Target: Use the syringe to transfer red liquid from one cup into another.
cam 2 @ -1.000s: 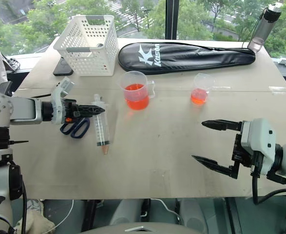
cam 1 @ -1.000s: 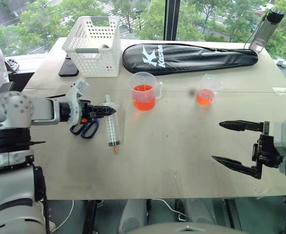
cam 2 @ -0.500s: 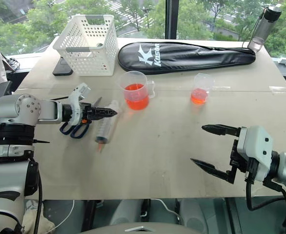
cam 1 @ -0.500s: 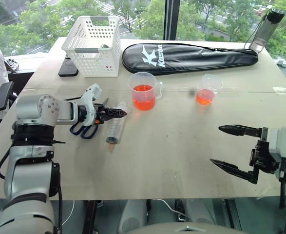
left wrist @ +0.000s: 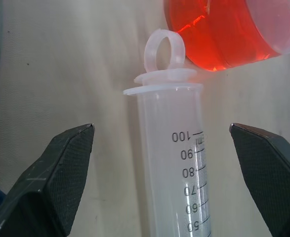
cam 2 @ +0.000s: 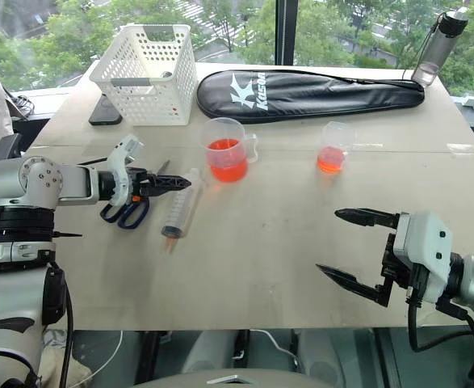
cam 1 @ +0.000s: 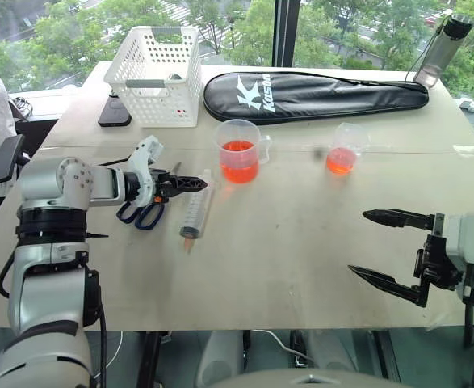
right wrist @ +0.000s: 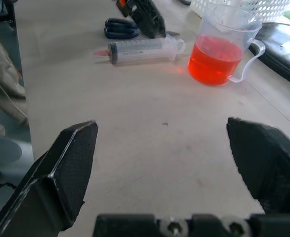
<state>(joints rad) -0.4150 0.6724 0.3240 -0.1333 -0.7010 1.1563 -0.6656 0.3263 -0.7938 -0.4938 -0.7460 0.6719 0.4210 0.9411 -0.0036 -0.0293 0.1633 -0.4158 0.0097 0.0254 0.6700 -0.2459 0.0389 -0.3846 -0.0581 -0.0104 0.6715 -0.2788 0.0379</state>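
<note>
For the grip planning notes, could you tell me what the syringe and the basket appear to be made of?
Syringe: looks like clear, smooth plastic; the tabletop shows through the barrel, which carries printed black graduations, and the plunger ring is milky white.
Basket: apparently white moulded plastic with a matt look, its walls a regular perforated lattice.

The syringe (cam 1: 194,212) is lying on the counter (cam 1: 285,250) just beyond the left hand (cam 1: 190,183), scissors (cam 1: 140,215) beside that hand. The measuring cup (cam 1: 238,151) is standing past the syringe's plunger end, the smaller cup (cam 1: 341,150) sitting far ahead of the right hand (cam 1: 386,247).
</note>
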